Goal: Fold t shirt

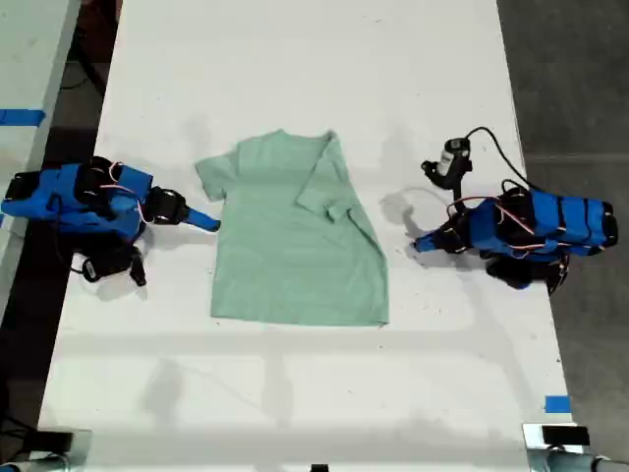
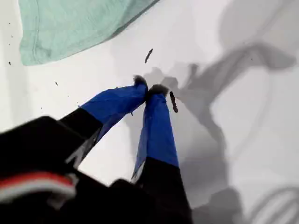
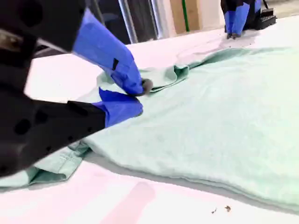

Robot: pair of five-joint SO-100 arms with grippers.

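Observation:
The pale mint-green t shirt (image 1: 285, 246) lies flat at the table's middle, hem toward the exterior view's bottom. Its sleeve on the exterior view's right is folded in over the body; the other sleeve lies spread out. My second gripper (image 1: 211, 224) comes in from the exterior view's left and hovers at the shirt's edge just below the spread sleeve. Its jaws (image 3: 140, 98) are a little open over the t shirt (image 3: 224, 107), with nothing held. My first gripper (image 1: 421, 243) (image 2: 149, 89) is shut and empty on bare table, apart from the t shirt (image 2: 70, 28).
The white table (image 1: 295, 393) ends close behind each arm's base. A black cable (image 1: 491, 143) loops above the first arm. A blue tape mark (image 1: 557, 403) sits near the exterior view's bottom right corner. A second table (image 1: 25, 59) stands at the exterior view's left.

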